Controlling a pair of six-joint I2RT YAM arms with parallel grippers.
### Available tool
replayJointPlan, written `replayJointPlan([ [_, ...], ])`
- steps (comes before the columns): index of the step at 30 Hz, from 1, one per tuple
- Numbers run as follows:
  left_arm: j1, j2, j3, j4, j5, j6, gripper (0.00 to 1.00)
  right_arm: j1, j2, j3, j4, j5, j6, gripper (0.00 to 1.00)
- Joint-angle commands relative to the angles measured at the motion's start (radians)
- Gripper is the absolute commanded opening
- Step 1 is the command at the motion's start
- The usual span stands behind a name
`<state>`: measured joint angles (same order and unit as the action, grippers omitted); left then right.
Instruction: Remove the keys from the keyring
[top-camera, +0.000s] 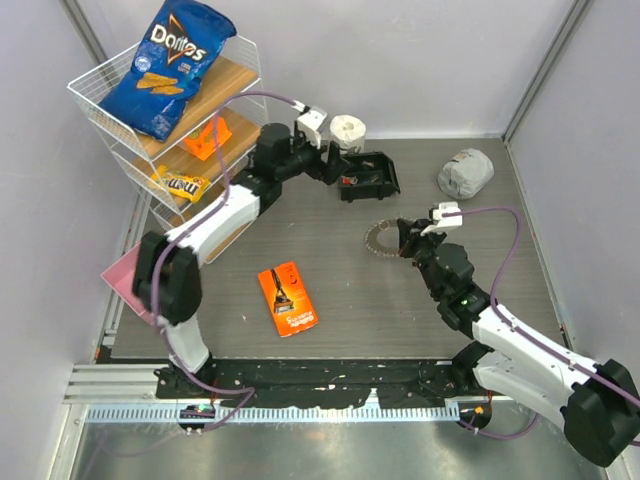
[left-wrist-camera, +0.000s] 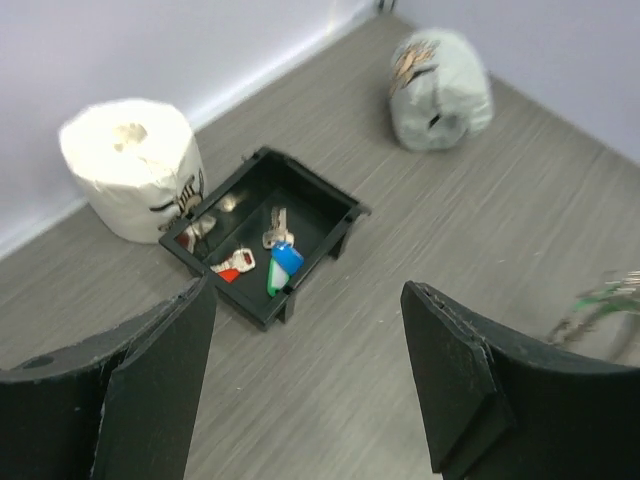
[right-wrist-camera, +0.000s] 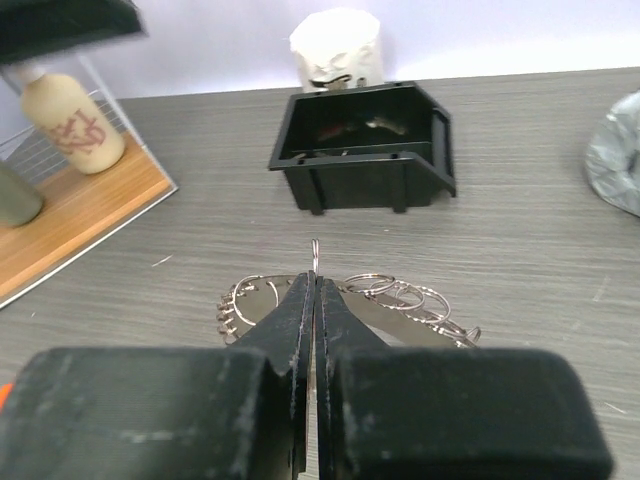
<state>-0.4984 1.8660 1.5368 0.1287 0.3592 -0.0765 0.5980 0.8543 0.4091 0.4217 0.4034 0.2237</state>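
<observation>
Above the black bin, the left gripper hung open, keys lying inside. Right gripper was clamped on the keyring, flat on the worktop. Drop-off looked done; next, left reaches for the ring.

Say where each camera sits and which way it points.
Top: above and behind, looking down on the table; left arm and right arm show.
Left wrist: on the left arm, looking down into the black bin of keys; open left fingers frame it.
Right wrist: low, facing the bin across the keyring; shut right fingers in front.
Shared: both wrist views show the bin and toilet roll.
</observation>
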Motion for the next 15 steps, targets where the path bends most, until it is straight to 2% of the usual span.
replayJointPlan([
  [1, -0.005, -0.302, -0.162, -0.003, 0.047, -0.014, 0.8, -0.003, 0.038, 0.036, 0.132, -0.147, -0.034, 0.05],
  [9, -0.089, -0.721, -0.631, -0.037, 0.064, 0.052, 0.82, 0.0, 0.104, 0.062, 0.152, -0.261, -0.037, 0.06],
  [15, -0.134, -0.951, -0.762, -0.196, -0.011, 0.066, 0.82, 0.0, 0.232, 0.146, 0.082, -0.311, -0.041, 0.09],
])
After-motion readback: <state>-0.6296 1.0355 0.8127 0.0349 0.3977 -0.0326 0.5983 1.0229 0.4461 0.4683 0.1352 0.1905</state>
